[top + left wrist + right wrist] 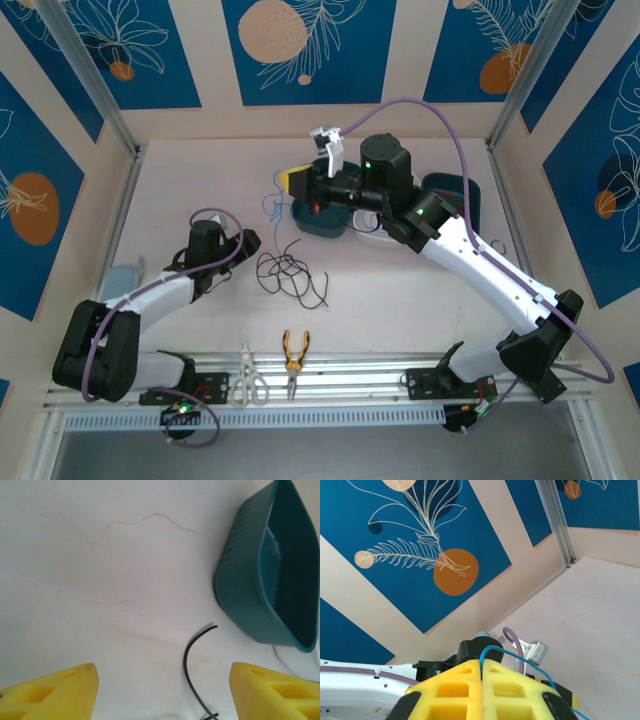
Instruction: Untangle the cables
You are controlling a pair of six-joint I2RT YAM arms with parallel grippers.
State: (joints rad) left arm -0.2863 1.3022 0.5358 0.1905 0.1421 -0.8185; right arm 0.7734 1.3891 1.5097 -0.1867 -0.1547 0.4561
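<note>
A loose tangle of black cables (pixel 286 275) lies on the white table in the middle. My left gripper (pixel 248 240) hovers just left of it, open. In the left wrist view its yellow fingers (pixel 60 692) stand wide apart, and one black cable end (pixel 189 660) curves on the table between them, untouched. My right gripper (pixel 293 182) is raised over the teal bin (pixel 318 222) at the back and is shut on a thin blue cable (pixel 492 650). That blue cable (pixel 270 207) hangs down to the left of the bin.
A second teal bin (pixel 455 195) sits behind the right arm. Scissors (pixel 250 378) and orange-handled pliers (pixel 293 355) lie on the front rail. In the left wrist view the teal bin (pixel 250 580) stands close on the right. Walls enclose the table on three sides.
</note>
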